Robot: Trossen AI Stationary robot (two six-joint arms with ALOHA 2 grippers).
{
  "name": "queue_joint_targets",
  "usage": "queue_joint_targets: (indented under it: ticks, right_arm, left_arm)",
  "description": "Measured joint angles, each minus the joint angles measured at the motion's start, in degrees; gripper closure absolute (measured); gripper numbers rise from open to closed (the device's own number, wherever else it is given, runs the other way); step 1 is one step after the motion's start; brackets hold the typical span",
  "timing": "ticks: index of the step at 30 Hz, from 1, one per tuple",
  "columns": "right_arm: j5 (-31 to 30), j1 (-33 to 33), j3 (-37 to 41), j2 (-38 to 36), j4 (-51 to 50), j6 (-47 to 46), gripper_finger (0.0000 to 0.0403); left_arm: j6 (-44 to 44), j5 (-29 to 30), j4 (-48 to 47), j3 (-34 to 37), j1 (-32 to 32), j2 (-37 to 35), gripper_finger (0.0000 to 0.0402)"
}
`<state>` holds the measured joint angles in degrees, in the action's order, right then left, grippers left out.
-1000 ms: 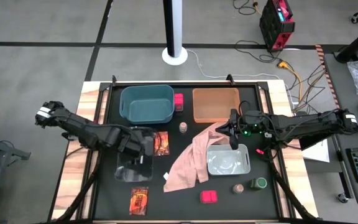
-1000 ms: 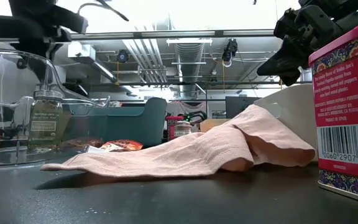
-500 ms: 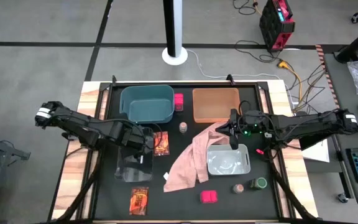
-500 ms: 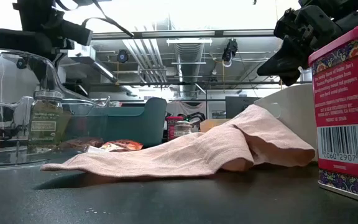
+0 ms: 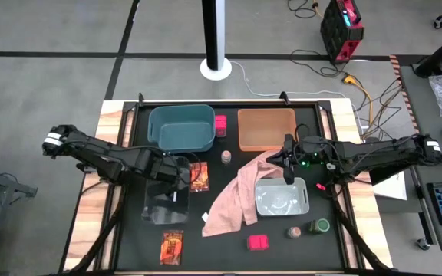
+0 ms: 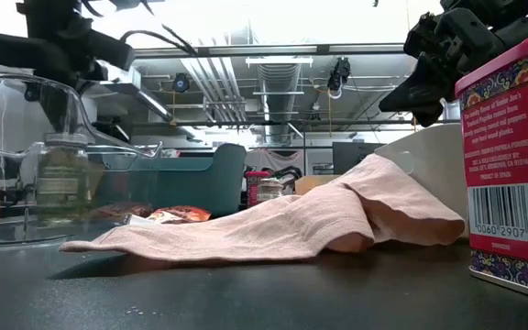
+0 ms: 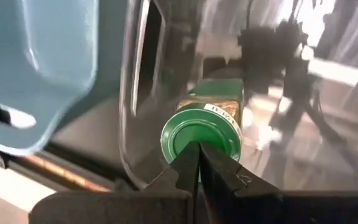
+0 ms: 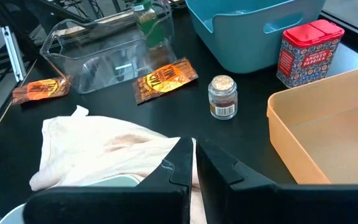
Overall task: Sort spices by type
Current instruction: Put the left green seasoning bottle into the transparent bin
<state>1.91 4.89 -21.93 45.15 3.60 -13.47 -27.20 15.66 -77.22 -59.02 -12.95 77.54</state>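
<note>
The tabletop has a matt black surface with bare wood at its edges. The clear bin is glossy transparent plastic, the teal bin smooth matt plastic. The pink cloth is soft, creased fabric. The packets look shiny, crinkled foil.

A green-lidded jar stands in the clear bin; the cloth is pink.

The left gripper has moved a little toward the table's middle, above the clear bin. In the low view the green-lid jar inside this bin looks darker, but its label still faces the camera.
</note>
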Motion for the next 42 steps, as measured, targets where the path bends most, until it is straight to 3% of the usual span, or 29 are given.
queue_joint_targets:
  ticks: [5,20,29,36,42]
  right_arm:
    - [0.0,0.0,0.0,0.0,0.0,0.0,0.0390]
    - [0.0,0.0,0.0,0.0,0.0,0.0,0.0390]
    - [0.0,0.0,0.0,0.0,0.0,0.0,0.0390]
    - [0.0,0.0,0.0,0.0,0.1,-0.5,0.0390]
    - [0.0,0.0,0.0,0.0,0.1,-0.1,0.0390]
  left_arm:
    - [1.0,-1.9,-4.4,-0.8,-0.1,-0.5,0.0402]
    - [-0.2,-2.8,-1.5,-0.9,-0.2,-1.3,0.0402]
    - [-4.2,-6.5,-1.8,-0.9,-1.8,-3.2,0.0402]
    - [-8.0,-13.7,-1.8,-0.6,-3.8,-3.8,0.0402]
    - [-7.9,-13.2,-2.0,1.6,-3.7,-3.6,0.0402]
